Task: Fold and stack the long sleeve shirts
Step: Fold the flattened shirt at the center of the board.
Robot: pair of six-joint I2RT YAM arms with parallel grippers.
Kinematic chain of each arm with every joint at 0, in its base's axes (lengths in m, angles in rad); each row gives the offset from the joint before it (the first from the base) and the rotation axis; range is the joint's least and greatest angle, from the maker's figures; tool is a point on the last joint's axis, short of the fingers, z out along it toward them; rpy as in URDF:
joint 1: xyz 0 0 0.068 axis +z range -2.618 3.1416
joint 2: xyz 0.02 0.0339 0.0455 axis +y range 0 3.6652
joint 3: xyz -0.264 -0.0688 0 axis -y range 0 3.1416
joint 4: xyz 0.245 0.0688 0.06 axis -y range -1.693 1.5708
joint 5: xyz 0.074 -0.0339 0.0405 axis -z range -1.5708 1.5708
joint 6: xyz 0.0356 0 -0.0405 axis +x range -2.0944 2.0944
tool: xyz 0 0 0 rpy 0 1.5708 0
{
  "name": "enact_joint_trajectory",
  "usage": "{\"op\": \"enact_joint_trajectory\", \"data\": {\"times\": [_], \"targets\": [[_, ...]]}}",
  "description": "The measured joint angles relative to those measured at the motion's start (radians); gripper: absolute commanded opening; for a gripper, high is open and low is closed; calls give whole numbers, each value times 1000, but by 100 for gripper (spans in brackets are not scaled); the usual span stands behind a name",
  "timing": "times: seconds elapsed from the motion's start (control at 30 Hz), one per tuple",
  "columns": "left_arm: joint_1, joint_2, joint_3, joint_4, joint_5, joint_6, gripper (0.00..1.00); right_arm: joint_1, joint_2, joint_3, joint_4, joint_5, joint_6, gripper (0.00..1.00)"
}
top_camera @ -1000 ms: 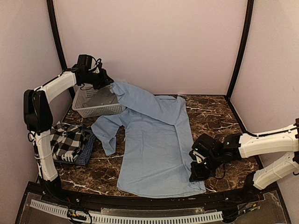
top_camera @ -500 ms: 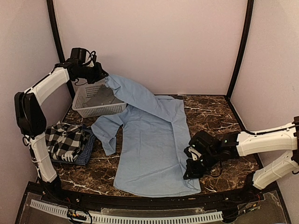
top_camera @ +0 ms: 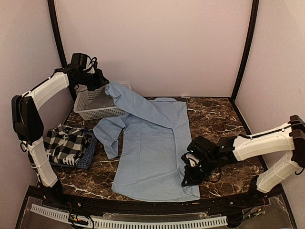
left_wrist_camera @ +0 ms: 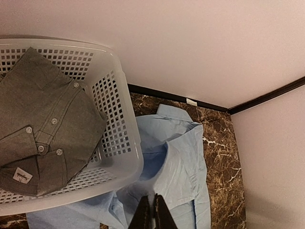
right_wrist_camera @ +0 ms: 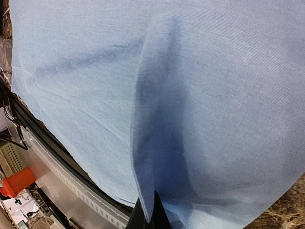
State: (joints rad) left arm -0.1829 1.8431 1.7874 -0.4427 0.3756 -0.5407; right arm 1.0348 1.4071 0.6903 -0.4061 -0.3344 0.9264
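Note:
The plain light blue shirt (top_camera: 152, 152) lies spread on the marble table. My left gripper (top_camera: 104, 85) is shut on the end of its sleeve and holds it raised above the white basket; the pinch shows in the left wrist view (left_wrist_camera: 152, 214). My right gripper (top_camera: 188, 177) is shut on the shirt's lower right edge near the table's front, with the cloth (right_wrist_camera: 200, 95) draped from the closed jaws (right_wrist_camera: 151, 212). A black-and-white checked shirt (top_camera: 66, 143) lies on a dark blue one (top_camera: 88, 155) at the left. A grey shirt (left_wrist_camera: 43, 124) lies in the basket.
The white lattice basket (top_camera: 102, 112) stands at the back left, under the lifted cloth; its rim also shows in the left wrist view (left_wrist_camera: 126, 138). Pink walls close in the back and sides. The black table edge (top_camera: 143, 205) runs along the front.
My right gripper has dragged the shirt's lower right edge leftward, sliding the whole lower part with it. My left gripper has shifted slightly left and back with the held sleeve end.

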Motion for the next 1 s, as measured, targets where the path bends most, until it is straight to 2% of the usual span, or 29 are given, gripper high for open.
{"op": "enact_joint_trajectory", "data": {"times": [0.17, 0.23, 0.33, 0.43, 0.6, 0.7, 0.87, 1.0], "targets": [[0, 0, -19, 5, -3, 4, 4, 6, 43, -51, 100, -40, 14, 10], [0, 0, -26, 8, -3, 6, 4, 6, 51, -57, 123, -53, 14, 20], [-1, 0, -39, 7, -6, 7, 4, 6, 52, -59, 144, -68, 12, 42], [-9, 0, -45, 7, -11, 8, 4, 8, 38, -59, 138, -72, 4, 54], [-25, 0, -46, 7, -18, 14, 4, 2, -47, -11, 68, -33, -24, 55], [-43, -2, -48, 8, -19, 15, 4, -47, -95, 14, 75, -9, -43, 52], [-79, -15, -76, 26, -19, 16, 4, -161, -103, 5, 160, 22, -64, 51], [-111, -17, -90, 34, -22, 14, 4, -220, -28, 2, 272, 37, -88, 53]]}}
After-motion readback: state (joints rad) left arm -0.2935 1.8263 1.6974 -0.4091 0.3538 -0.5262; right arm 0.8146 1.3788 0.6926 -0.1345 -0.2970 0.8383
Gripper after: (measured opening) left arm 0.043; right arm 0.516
